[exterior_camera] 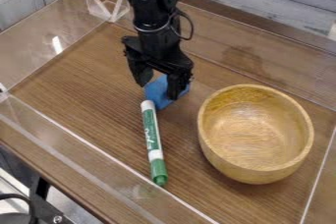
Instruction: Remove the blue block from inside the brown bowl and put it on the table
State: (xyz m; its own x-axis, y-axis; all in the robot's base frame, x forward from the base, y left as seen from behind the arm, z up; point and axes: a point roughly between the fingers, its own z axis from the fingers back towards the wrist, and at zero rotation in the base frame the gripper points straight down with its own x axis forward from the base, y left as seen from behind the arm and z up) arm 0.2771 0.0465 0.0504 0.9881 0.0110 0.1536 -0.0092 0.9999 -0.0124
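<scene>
partly hidden blue block [160, 92] between open end effector [160, 83] fingers, on table [79, 81]

Blue block [160, 92] on table [92, 76] between open claw [160, 84] fingers, beside brown bowl [254, 133].

The dark-brown wood-grain worktop [92, 90] looks smooth with a faint sheen, and low clear, glossy acrylic walls [79, 159] edge it. The round light-brown wooden bowl [254, 133] shows fine grain and a satin inside. The small bright-blue block [163, 91] looks matt. The green-and-white marker pen [152, 140] looks like smooth plastic.
</scene>
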